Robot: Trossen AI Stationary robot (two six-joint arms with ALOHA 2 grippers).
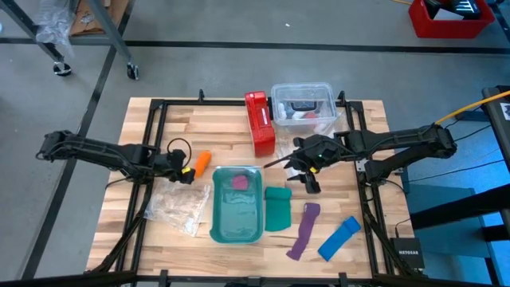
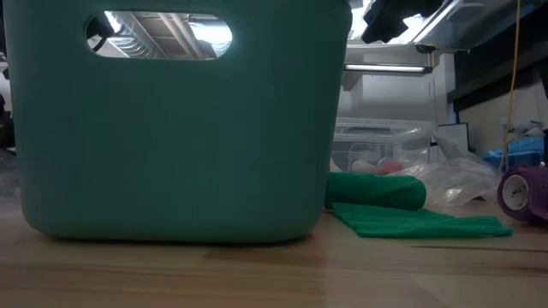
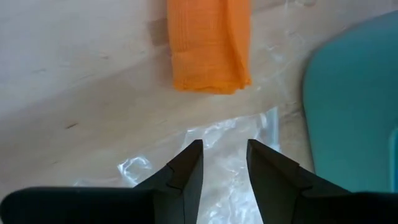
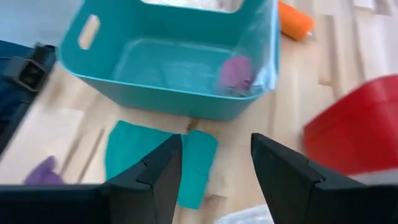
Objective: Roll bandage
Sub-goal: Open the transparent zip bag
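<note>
We find left gripper (image 3: 224, 163) jaws parted, empty, short of small orange fabric bandage (image 3: 208, 43), already rolled up. Next: pinch end of a partly unrolled bandage. Right gripper (image 4: 216, 163) open, moving above teal bandage.

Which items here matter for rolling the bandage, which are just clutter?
Job:
- orange bandage, rolled up on the table
- left tool, open just short of it, over a clear plastic bag
- green bandage, partly unrolled
- purple bandage, partly unrolled
- blue bandage, partly unrolled
- right tool, open, moving above the green bandage

Clutter:
- teal bin
- red box
- clear tub
</note>
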